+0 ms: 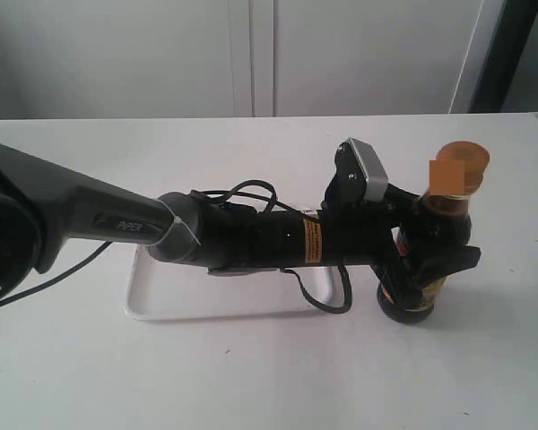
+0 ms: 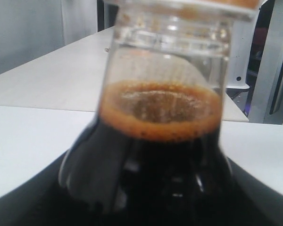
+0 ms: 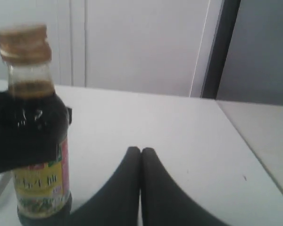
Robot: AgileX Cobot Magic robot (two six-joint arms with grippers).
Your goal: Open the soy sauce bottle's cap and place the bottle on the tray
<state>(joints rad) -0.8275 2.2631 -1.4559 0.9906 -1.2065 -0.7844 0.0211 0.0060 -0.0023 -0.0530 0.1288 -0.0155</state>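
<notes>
Closest in, right claw (image 3: pixel 141 155): fingers pressed together, holding nothing, hanging low over the white table (image 1: pixel 251 376). Not seen in the exterior view.

Just ahead of that claw and off to one side, the bottle (image 3: pixel 37 141): upright, long axis vertical, base seemingly on the table though a little tilted in the exterior view. Dark sauce up to the lower neck, with a foamy ring at the surface (image 2: pixel 160 110). Red and yellow label low on the body.

Around the bottle's body, left claw (image 1: pixel 428 260): black fingers clamped on either side, pinching the glass below the neck. Left arm reaching across from the left side of the scene, so far nearer the bottle than the right.

Above the left claw, cap (image 1: pixel 460 170): orange-brown, seemingly seated on the neck, unopened. Free of both claws; right claw the one placed to come up at it.

Behind the left claw, under its forearm, tray (image 1: pixel 143 300): white, rimmed, nothing seen in it. Bottle outside it, beyond its end.
</notes>
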